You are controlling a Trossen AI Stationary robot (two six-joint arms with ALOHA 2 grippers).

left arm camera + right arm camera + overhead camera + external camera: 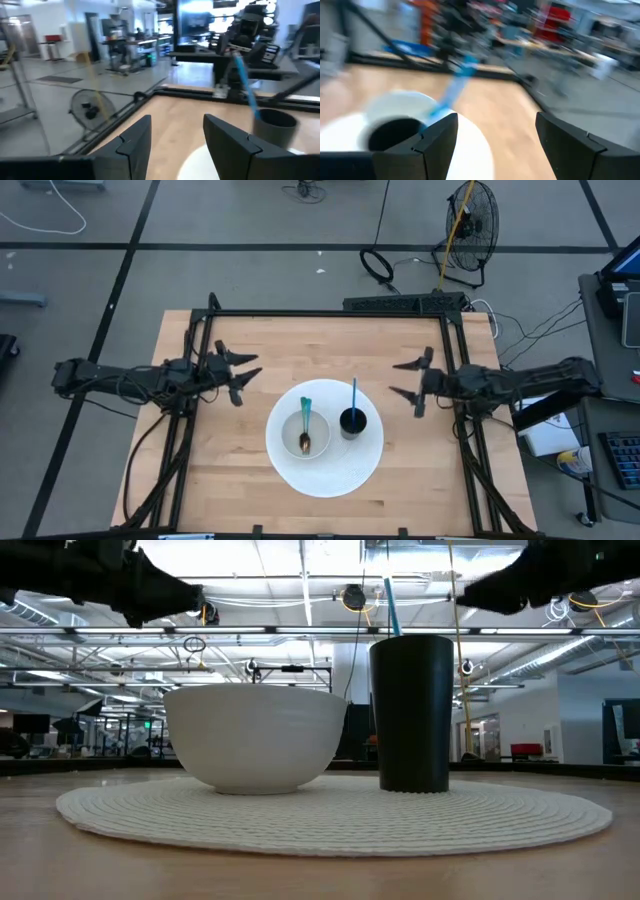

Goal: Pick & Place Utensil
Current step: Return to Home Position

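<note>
A round white placemat [325, 470] lies at the table's middle near the front. On it stand a white bowl [305, 435] and a black cup [353, 423]. A teal-handled spoon [305, 425] lies in the bowl, its head down in the bowl and its handle on the far rim. A blue utensil [353, 396] stands in the cup, leaning on the rim. My left gripper [243, 374] is open, left of the mat. My right gripper [404, 378] is open, right of the cup. Both are above the table and empty.
A black frame rail [330, 313] runs along the table's far edge, with side rails left and right. Bare wood lies between each gripper and the mat. A fan [470, 220] stands on the floor beyond the table.
</note>
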